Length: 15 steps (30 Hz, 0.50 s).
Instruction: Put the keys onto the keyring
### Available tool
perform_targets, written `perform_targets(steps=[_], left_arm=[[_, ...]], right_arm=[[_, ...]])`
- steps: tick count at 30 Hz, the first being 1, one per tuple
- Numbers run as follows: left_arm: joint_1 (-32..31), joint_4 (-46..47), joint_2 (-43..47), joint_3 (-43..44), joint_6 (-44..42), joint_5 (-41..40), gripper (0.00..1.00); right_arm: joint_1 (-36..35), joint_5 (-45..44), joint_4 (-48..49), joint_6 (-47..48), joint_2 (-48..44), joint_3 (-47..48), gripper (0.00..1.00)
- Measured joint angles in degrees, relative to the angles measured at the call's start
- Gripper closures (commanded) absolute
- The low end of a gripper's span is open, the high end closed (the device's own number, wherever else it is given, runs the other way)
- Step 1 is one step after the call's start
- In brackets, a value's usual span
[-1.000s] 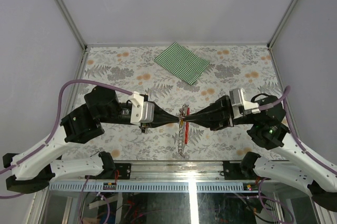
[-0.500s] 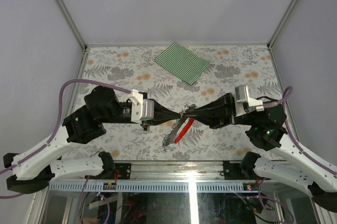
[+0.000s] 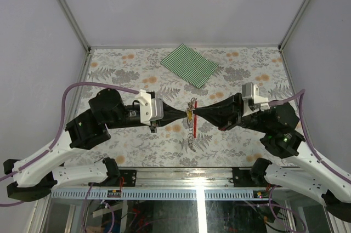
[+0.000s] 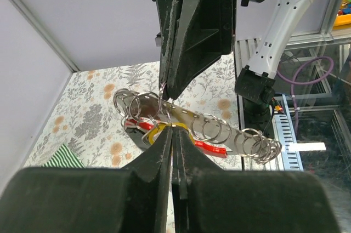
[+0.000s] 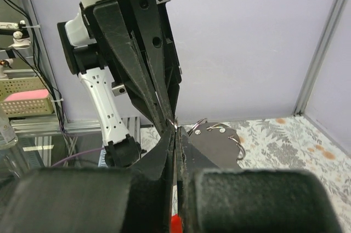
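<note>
My left claw (image 3: 186,114) is pinched on a yellow key (image 4: 159,130) and my right claw (image 3: 196,114) is clamped on the keyring (image 3: 195,126), tip to tip above the surface's (image 3: 131,74) near middle. Threading seems underway. I can't tell how many keys are on.

Lighting's pretty soft and even from overhead, floral tabletop (image 3: 126,74) is bright with only faint shadows on it. White glare streak on the metal frame (image 3: 201,189) just below its near edge. Wrist cams: close foreground dark and blurry.
</note>
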<state>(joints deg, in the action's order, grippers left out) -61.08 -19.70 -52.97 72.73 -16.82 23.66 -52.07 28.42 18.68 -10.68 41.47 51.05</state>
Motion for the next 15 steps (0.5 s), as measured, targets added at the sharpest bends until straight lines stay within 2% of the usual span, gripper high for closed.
perform_targets(steps=[15], left_arm=[[0.0, -0.7, -0.8, -0.2, -0.4, -3.5, 0.73]], right_arm=[[0.0, -4.2, -11.3, 1.3, 0.5, 2.6, 1.0]])
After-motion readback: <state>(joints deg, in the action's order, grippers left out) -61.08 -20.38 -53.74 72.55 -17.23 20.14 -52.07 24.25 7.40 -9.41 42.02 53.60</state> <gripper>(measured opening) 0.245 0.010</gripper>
